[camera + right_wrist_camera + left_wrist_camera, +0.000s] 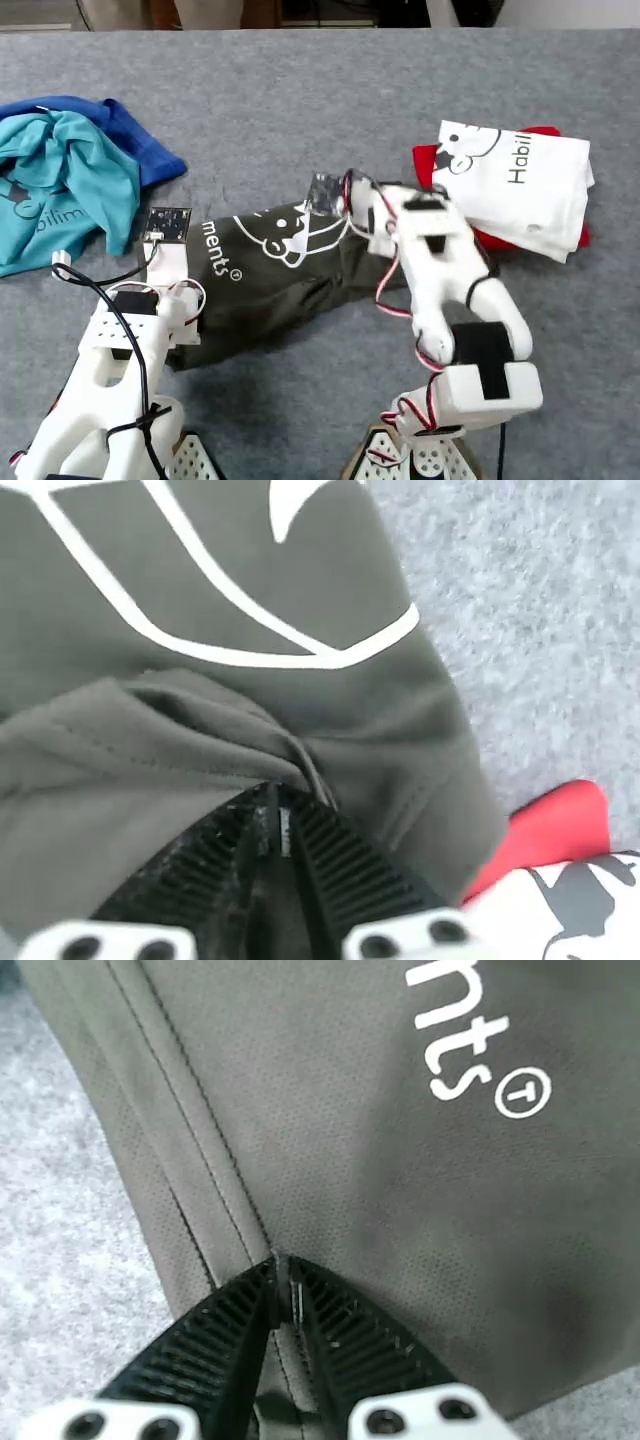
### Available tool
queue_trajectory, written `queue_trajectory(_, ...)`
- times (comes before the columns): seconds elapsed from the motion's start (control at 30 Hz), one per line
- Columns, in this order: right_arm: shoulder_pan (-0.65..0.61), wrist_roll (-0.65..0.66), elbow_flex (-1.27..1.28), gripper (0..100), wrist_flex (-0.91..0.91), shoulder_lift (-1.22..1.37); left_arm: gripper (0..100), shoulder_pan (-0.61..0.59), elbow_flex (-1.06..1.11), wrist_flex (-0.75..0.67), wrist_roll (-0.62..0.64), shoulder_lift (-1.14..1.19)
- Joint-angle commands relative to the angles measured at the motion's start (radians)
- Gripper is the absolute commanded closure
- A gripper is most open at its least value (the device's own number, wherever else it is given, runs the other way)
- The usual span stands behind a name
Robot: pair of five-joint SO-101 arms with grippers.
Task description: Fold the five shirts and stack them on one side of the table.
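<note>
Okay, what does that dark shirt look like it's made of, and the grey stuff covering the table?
The dark shirt looks like a thin synthetic sports knit, probably polyester: matte, with a fine pinhole mesh texture and double-stitched seams. The table cover looks like grey felt or low-pile carpet, going by its fuzzy, flecked surface; which one is hard to say.

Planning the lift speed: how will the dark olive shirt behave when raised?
Probably floppy: the dark olive shirt bunches where the right gripper pinches it, so its middle should sag. Likely light, since the fabric looks thin. The left gripper grips just a seam at the edge, so a hard tug might pull it free.
</note>
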Motion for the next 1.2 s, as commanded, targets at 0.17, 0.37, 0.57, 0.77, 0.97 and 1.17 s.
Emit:
queue_trajectory(0.17, -0.116, -0.023, -0.248, 99.7, 0.305, -0.062, 98, 0.006, -0.012, 0.005, -0.005, 0.001)
queue_trajectory(0.37, -0.128, -0.026, -0.193, 99.7, 0.086, 0.170, 98, 0.005, -0.011, 0.008, 0.002, 0.001)
queue_trajectory(0.57, -0.128, -0.100, -0.415, 99.7, 0.397, 0.139, 98, 0.005, -0.011, 0.008, 0.002, 0.001)
queue_trajectory(0.77, -0.160, -0.161, -0.605, 99.7, 0.664, -0.133, 98, 0.005, -0.011, 0.008, 0.002, 0.001)
queue_trajectory(0.97, -0.081, -0.163, -0.526, 99.7, 0.744, -0.297, 98, 0.006, -0.044, 0.025, -0.003, -0.001)
queue_trajectory(1.17, 0.262, -0.153, -0.443, 99.7, 0.744, -0.352, 98, 0.124, -0.434, 0.236, 0.003, 0.007)
